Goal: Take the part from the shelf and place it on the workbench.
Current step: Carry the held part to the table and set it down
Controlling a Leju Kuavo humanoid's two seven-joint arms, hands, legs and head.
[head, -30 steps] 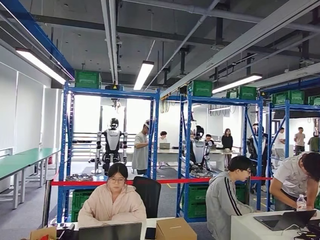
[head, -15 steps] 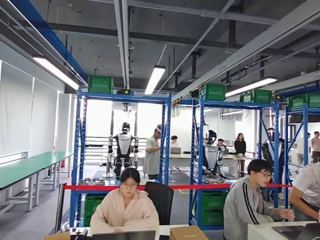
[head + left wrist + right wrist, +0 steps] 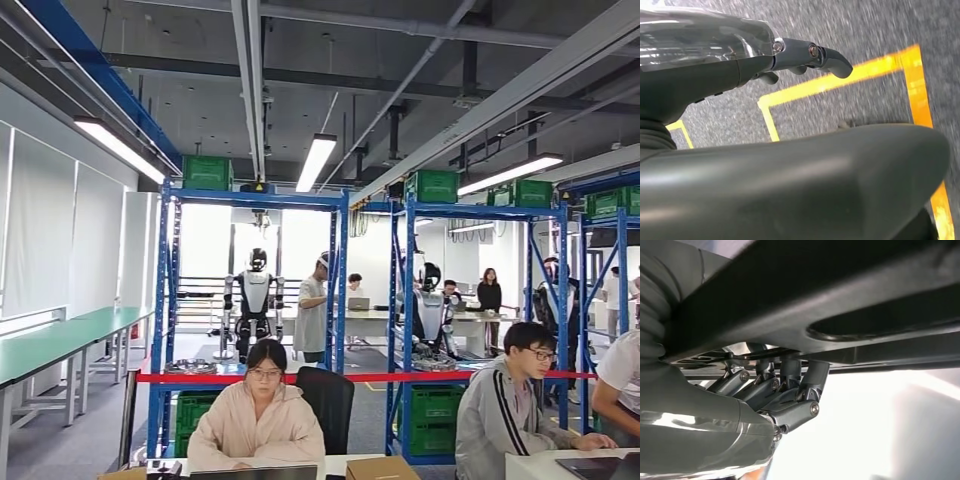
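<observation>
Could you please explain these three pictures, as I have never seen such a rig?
This is a humanoid robot with two arms and hands. The wide picture is its head camera, looking into a hall: blue shelves, metal parts on a lower shelf, a green workbench, another humanoid robot, and a person seated in front. The other two come from cameras at its wrists. The left hand hangs over carpet marked with yellow tape and holds nothing. The right hand has its fingers curled against a dark shape; whether it holds anything is unclear.
</observation>
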